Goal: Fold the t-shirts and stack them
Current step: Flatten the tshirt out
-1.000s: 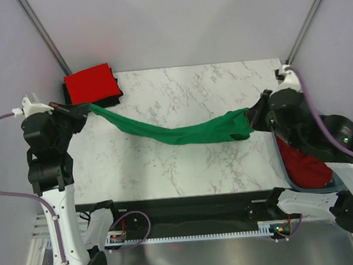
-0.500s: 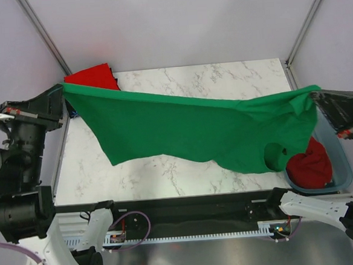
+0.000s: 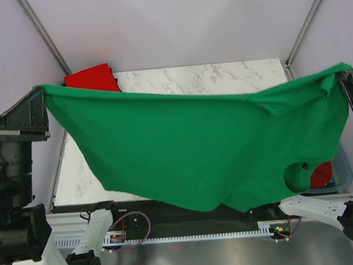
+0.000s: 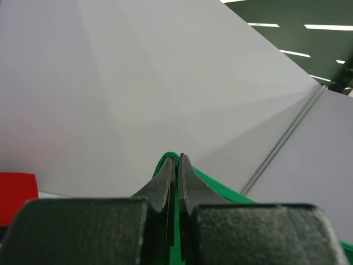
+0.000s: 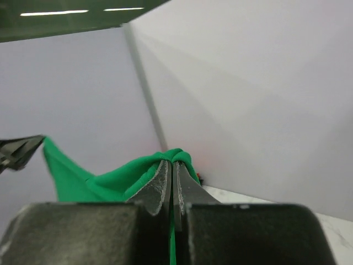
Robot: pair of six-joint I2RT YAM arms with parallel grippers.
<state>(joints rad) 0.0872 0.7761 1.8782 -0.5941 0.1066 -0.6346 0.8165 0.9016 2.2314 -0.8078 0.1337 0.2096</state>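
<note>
The green t-shirt (image 3: pixel 196 149) hangs spread wide in the air above the table, held at both upper corners. My left gripper (image 3: pixel 40 90) is shut on its left corner, and the green cloth (image 4: pixel 190 176) shows pinched between the jaws in the left wrist view. My right gripper (image 3: pixel 345 72) is shut on its right corner, with bunched green cloth (image 5: pixel 138 171) at the jaw tips in the right wrist view. A sleeve opening (image 3: pixel 301 176) hangs low at the right. A folded red t-shirt (image 3: pixel 91 78) lies at the table's far left corner, partly hidden by the green one.
The marble table (image 3: pixel 221 75) shows only along its far edge and left side. The blue plastic tub (image 3: pixel 343 169) stands at the near right with red cloth (image 3: pixel 323 172) inside, mostly hidden behind the hanging shirt.
Both grippers have risen and moved apart, lifting the green t-shirt from a stretched rope low over the table into a wide hanging sheet that now covers most of the table.
</note>
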